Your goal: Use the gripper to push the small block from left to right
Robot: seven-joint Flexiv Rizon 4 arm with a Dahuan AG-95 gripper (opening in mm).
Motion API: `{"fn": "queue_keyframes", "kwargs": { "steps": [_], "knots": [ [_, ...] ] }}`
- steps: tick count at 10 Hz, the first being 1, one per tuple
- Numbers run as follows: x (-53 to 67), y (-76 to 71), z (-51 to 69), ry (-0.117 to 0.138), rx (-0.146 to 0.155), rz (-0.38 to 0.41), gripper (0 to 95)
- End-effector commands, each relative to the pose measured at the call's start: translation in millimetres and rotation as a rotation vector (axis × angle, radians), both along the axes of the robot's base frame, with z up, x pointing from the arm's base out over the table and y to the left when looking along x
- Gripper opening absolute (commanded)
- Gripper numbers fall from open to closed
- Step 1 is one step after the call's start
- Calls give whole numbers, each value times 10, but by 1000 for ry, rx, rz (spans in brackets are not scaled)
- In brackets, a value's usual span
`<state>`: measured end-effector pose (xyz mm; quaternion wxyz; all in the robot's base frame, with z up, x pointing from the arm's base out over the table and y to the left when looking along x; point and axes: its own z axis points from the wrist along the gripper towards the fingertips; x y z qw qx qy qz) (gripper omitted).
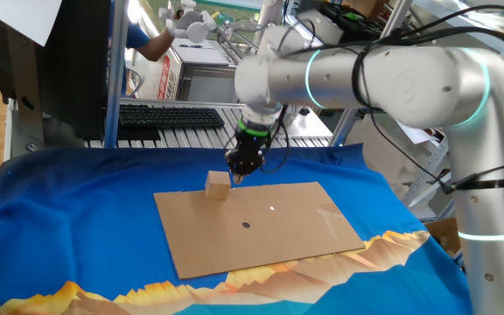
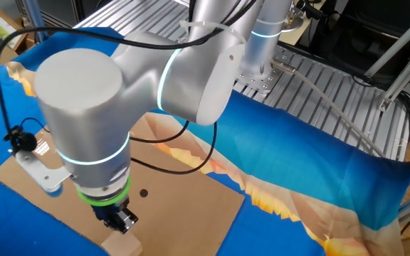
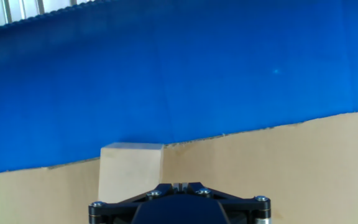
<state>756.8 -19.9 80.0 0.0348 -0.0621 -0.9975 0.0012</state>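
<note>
The small block [image 1: 218, 185] is a light tan wooden cube on the far left part of a flat brown cardboard sheet [image 1: 261, 229]. My gripper [image 1: 241, 168], black with a green ring, hangs just right of the block and slightly behind it, close to the cardboard. Its fingertips are pressed together and hold nothing. In the hand view the block [image 3: 131, 172] sits just left of the gripper [image 3: 178, 185], near the cardboard's far edge. In the other fixed view the gripper [image 2: 122, 222] is right above the block [image 2: 123, 246], whether it touches it is not visible.
The cardboard lies on a blue cloth [image 1: 77, 219] over the table and has a small black dot [image 1: 246, 224] near its middle. A black keyboard [image 1: 169, 115] and aluminium rails stand behind the cloth. The bulky silver arm [image 2: 119, 92] overhangs the cardboard.
</note>
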Motion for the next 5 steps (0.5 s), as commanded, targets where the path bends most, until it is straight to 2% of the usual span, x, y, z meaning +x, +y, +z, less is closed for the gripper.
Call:
{"fn": "queue_keyframes", "kwargs": {
  "steps": [1,2,3,4,5],
  "knots": [
    [-65,-72,219,51,-4,-19,0],
    [-72,-78,235,53,-6,-23,0],
    [-89,-90,269,54,-41,-21,0],
    [-99,-100,291,54,-57,-23,0],
    [-107,-108,310,57,-59,-40,0]
  ]
}}
